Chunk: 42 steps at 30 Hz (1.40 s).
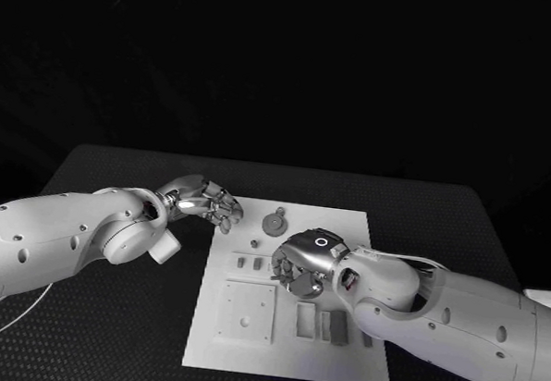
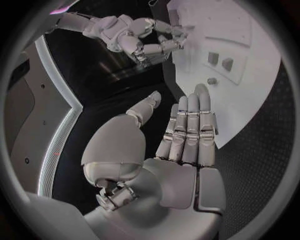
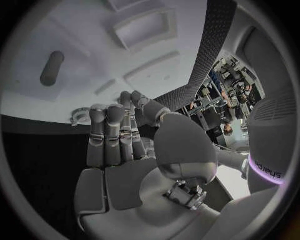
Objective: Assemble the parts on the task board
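Several grey parts [image 1: 329,325] lie on the task board [image 1: 369,373], which sits mid-table. A gear-like part [image 1: 275,221] is at the board's 12 o'clock; two small blocks [image 1: 249,263] sit left of centre, slim bars at 5 o'clock beside a recessed plate [image 1: 246,310] at 7.

Right hand [image 1: 303,264] hovers over board centre, fingers curled downward. Can't tell if it's pinching anything; its wrist view shows the fingers bent, the thumb tip meeting the index fingertip, nothing visibly between them. Left hand [image 1: 204,198] sits off the board's 10 o'clock corner, fingers extended, holding nothing.

Risk: right forearm [image 1: 462,319] crosses the board's 3 o'clock edge low over the bars. A sweep could knock them or shift the board.

Room: bare black table [image 1: 98,338] all round, widest at 9 and 3 o'clock; left hand is near the board edge.
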Each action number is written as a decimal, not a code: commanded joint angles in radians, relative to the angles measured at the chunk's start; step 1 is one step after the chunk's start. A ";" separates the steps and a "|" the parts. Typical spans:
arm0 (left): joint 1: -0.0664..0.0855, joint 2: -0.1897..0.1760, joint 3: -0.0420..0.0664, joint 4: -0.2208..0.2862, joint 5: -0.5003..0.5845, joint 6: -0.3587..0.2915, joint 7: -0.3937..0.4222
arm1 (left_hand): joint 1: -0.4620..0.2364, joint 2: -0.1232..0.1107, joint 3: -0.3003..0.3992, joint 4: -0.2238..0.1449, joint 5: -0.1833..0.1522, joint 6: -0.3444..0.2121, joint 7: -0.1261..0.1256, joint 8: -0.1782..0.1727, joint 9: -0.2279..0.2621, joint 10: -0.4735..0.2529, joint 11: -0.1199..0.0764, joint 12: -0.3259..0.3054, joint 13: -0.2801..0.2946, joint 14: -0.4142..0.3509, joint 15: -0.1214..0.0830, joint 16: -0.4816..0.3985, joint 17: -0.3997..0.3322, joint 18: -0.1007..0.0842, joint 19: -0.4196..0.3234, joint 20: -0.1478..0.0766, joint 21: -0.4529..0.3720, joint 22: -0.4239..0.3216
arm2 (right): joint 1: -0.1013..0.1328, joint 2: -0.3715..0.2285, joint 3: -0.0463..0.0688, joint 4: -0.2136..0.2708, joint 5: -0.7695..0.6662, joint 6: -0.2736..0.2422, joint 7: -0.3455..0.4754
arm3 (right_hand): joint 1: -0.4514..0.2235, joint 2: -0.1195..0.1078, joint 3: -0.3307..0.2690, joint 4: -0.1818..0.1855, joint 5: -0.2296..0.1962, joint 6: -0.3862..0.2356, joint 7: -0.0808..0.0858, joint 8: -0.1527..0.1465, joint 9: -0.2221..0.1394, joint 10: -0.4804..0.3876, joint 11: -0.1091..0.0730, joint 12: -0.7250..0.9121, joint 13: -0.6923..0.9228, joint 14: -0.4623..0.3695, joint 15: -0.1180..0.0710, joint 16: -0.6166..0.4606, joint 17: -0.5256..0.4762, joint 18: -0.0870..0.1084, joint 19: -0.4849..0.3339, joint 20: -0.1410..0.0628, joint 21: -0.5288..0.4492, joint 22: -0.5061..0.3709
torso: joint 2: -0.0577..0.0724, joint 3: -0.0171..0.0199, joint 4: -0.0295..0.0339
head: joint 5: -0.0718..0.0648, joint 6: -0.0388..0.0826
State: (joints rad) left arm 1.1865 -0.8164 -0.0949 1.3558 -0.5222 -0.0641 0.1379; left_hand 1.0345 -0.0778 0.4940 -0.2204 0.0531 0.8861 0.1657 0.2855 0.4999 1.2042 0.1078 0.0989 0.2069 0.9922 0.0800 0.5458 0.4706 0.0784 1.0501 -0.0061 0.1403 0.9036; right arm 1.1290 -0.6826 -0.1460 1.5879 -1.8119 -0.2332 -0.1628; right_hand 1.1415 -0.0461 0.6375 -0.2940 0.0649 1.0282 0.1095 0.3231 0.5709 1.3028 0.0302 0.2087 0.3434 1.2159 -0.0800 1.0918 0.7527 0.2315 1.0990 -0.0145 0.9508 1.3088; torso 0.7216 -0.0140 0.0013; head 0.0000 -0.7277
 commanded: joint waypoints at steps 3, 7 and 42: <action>-0.003 0.001 0.000 0.032 -0.113 0.204 -0.126 | -0.065 0.010 -0.019 0.045 0.000 0.012 0.000 0.008 -0.003 0.014 -0.004 0.003 0.007 0.016 -0.005 0.002 0.020 0.007 0.010 -0.010 0.009 0.007 | 0.019 -0.012 0.008 0.023 0.021 0.003 -0.009 | 0.002 0.003 -0.006 0.002 0.003 0.009 0.000 0.003 -0.001 0.008 0.000 0.004 0.002 0.006 0.000 0.003 0.001 0.030 0.000 -0.005 0.005 0.016 | 0.000 -0.0006 0.0003 | -0.003 0.007; -0.006 0.004 -0.001 0.058 -0.127 0.241 -0.155 | -0.099 0.010 -0.032 0.067 -0.002 0.007 0.001 0.005 -0.006 0.019 -0.007 0.002 0.013 0.021 -0.009 0.000 0.036 0.004 0.013 -0.017 0.013 0.011 | 0.031 -0.019 0.014 0.037 0.023 0.004 -0.011 | 0.002 0.002 -0.006 0.002 0.003 0.009 0.000 0.003 0.000 0.008 0.000 0.004 0.002 0.007 0.000 0.003 0.001 0.030 0.001 -0.005 0.005 0.016 | 0.000 -0.0005 0.0003 | -0.004 0.012; -0.007 0.008 -0.019 0.105 -0.126 0.214 -0.211 | -0.139 0.062 -0.104 0.041 -0.002 -0.020 0.010 0.002 -0.015 0.014 -0.006 -0.011 0.040 0.030 -0.016 -0.024 0.101 0.000 0.012 -0.027 0.018 0.016 | 0.042 0.021 0.005 -0.067 0.070 -0.002 -0.068 | -0.076 -0.084 -0.012 0.053 0.005 -0.095 0.040 -0.062 -0.029 -0.011 0.013 -0.015 0.006 0.007 0.015 -0.006 0.001 0.030 0.007 0.001 -0.003 0.011 | 0.001 0.0004 0.0015 | -0.010 0.018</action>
State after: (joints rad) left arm 1.1790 -0.8074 -0.1145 1.4584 -0.6463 0.1496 -0.0787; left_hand 0.8934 -0.0249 0.3894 -0.1739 0.0531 0.8643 0.1799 0.2843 0.4857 1.2149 0.1054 0.0921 0.2454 1.0165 0.0627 0.5257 0.5713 0.0614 1.0595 -0.0273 0.1518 0.9191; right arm 1.1744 -0.6682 -0.1387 1.5301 -1.7618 -0.2257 -0.1969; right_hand 1.0694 -0.1181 0.6246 -0.2484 0.0651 0.9424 0.1475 0.2640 0.5433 1.2879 0.0447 0.1970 0.3482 1.2242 -0.0710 1.0920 0.7523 0.2308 1.1004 -0.0121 0.9505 1.3083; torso 0.7215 -0.0151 0.0014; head -0.0105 -0.7100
